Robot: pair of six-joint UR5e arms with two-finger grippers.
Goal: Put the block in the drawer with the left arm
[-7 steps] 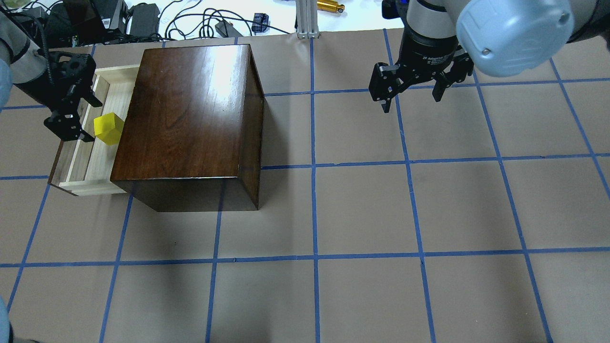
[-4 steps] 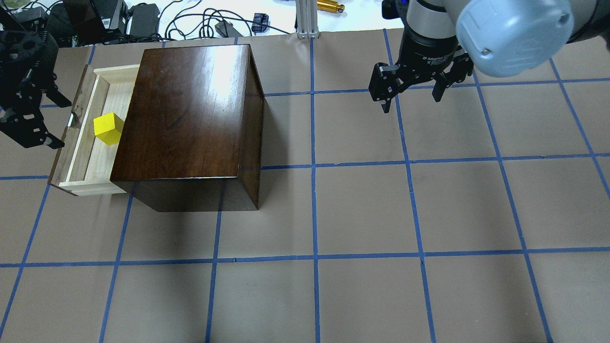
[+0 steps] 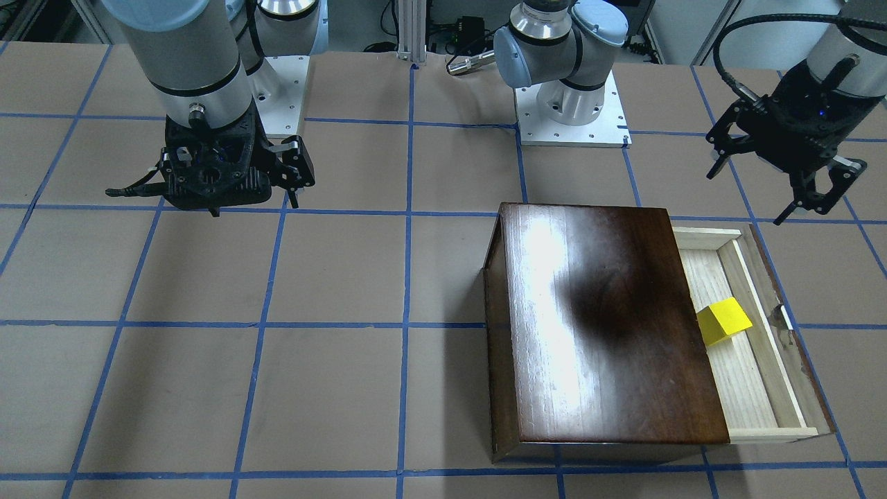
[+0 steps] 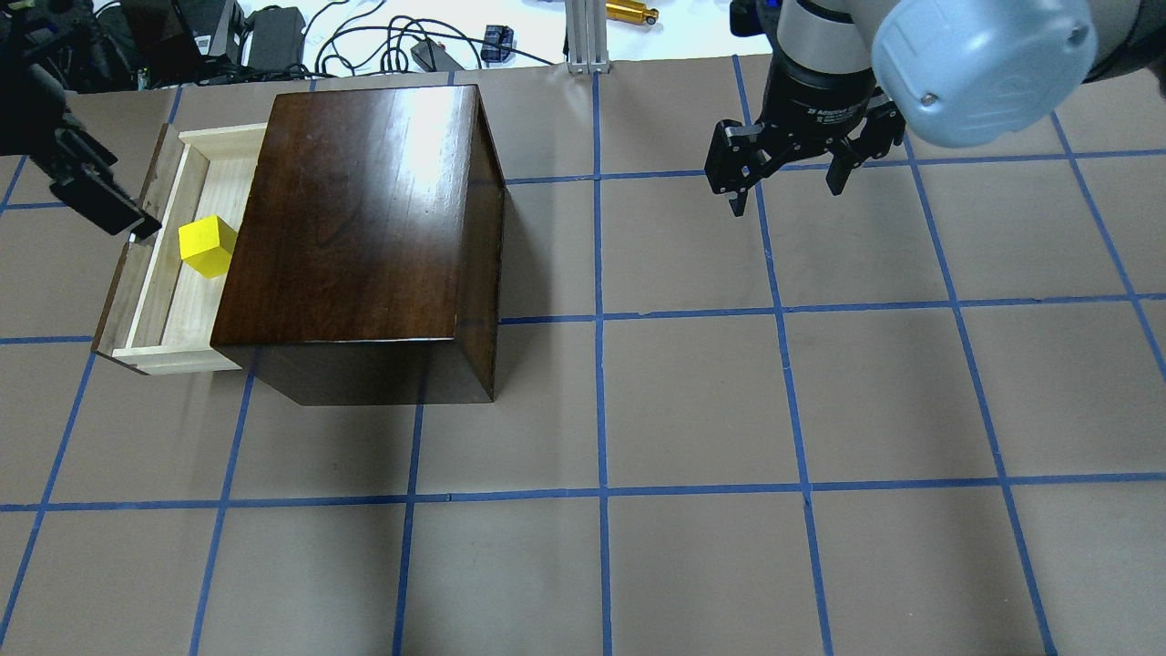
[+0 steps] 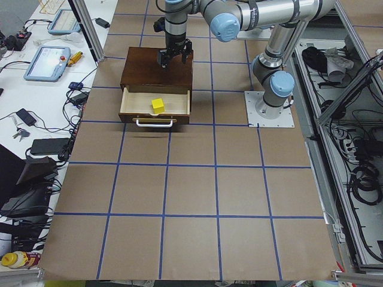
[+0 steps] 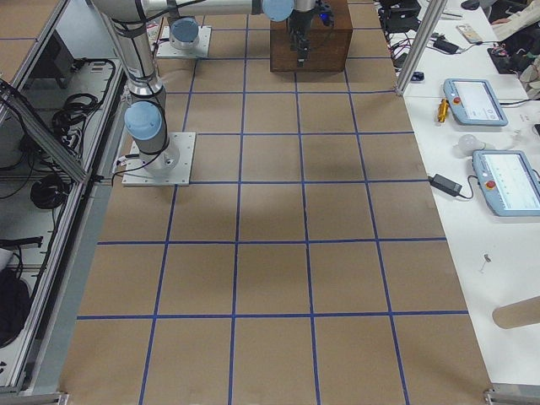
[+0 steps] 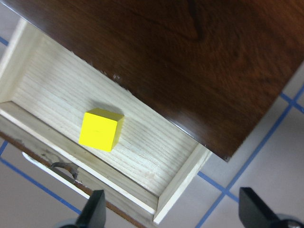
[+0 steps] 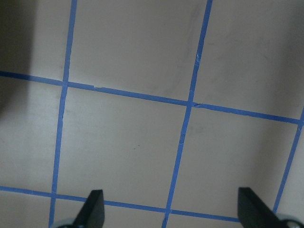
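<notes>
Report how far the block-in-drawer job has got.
Done: the small yellow cube block lies on the floor of the pulled-out pale-wood drawer. In hand: nothing; the left arm's black tool hangs open, empty, clear of it. Left: apparently nothing.

There are small white letters on the black ring just above the right tool. They start with "2F Adaptive". The rest of that line and the smaller lines under it are too tiny to read.
</notes>
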